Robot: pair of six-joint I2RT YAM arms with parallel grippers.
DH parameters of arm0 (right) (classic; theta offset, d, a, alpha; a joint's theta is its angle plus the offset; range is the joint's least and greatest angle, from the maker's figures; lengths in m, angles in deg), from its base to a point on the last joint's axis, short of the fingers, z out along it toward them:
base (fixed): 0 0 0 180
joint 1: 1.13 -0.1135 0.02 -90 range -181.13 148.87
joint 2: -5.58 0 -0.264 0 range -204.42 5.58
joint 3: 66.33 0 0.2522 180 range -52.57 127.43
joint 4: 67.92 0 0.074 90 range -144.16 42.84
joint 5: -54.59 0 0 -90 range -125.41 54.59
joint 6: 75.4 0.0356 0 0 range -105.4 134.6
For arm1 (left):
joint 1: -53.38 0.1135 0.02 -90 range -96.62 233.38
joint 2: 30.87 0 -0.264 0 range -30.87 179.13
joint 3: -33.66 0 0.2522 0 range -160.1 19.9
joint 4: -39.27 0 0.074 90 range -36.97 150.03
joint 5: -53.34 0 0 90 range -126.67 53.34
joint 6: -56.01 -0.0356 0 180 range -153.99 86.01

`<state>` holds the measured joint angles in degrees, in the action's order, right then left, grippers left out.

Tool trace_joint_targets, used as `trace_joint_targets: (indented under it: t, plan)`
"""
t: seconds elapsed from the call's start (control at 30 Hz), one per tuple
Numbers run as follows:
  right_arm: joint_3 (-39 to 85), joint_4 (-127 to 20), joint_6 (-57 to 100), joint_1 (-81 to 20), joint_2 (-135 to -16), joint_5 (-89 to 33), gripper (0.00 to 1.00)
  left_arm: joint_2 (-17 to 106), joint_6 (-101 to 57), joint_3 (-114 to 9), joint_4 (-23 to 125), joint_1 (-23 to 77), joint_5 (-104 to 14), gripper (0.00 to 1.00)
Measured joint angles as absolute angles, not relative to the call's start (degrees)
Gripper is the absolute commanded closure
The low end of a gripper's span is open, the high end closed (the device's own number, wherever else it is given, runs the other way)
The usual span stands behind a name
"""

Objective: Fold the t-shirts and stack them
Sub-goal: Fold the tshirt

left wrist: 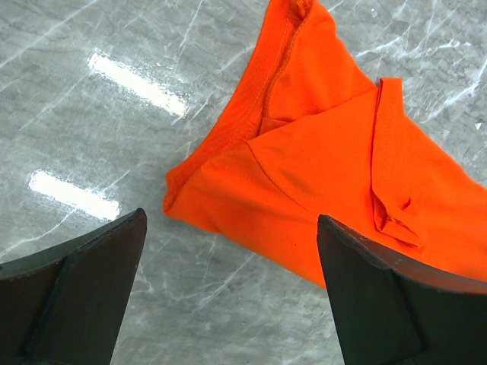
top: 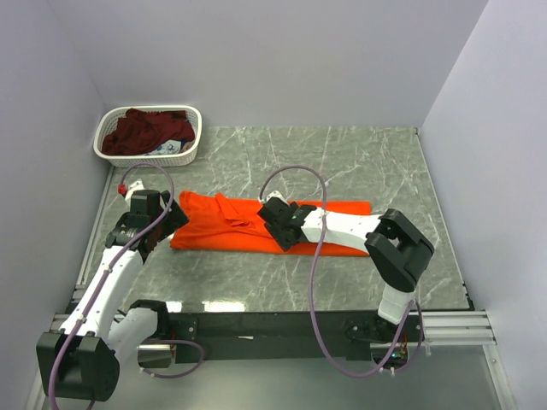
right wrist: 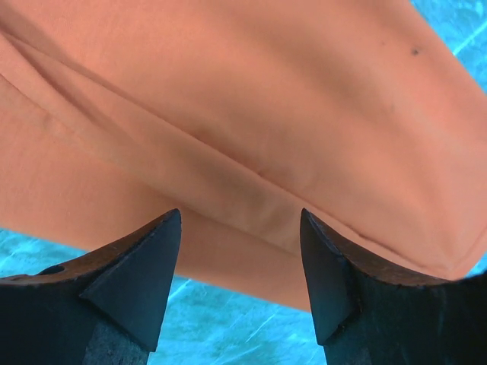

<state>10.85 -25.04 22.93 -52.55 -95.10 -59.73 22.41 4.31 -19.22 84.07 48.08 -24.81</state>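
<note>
T-shirt in orange lies beneath right hand.

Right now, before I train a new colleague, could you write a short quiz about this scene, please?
1. True or false: the maroon t-shirt lies inside the white basket.
2. Where is the orange t-shirt? A) in the basket B) flat on the table, folded into a long strip C) hanging from a claw
3. Fill in: the left claw and the right claw both stand ____.
Key: 1 true; 2 B; 3 open.
</note>
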Motion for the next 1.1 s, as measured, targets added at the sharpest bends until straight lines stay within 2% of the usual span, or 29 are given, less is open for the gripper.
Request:
trace_joint_targets:
  t: [0.5, 1.1]
  plan:
    - [11.3, -27.6, 17.2, -53.0, -97.4, -58.1, 0.30, 22.6, 4.3, -19.2, 84.1, 48.1, -24.8, 0.01]
    - [16.7, -29.1, 8.9, -51.7, -100.7, -67.1, 0.30, 22.7, 4.1, -19.2, 84.1, 48.1, -24.8, 0.00]
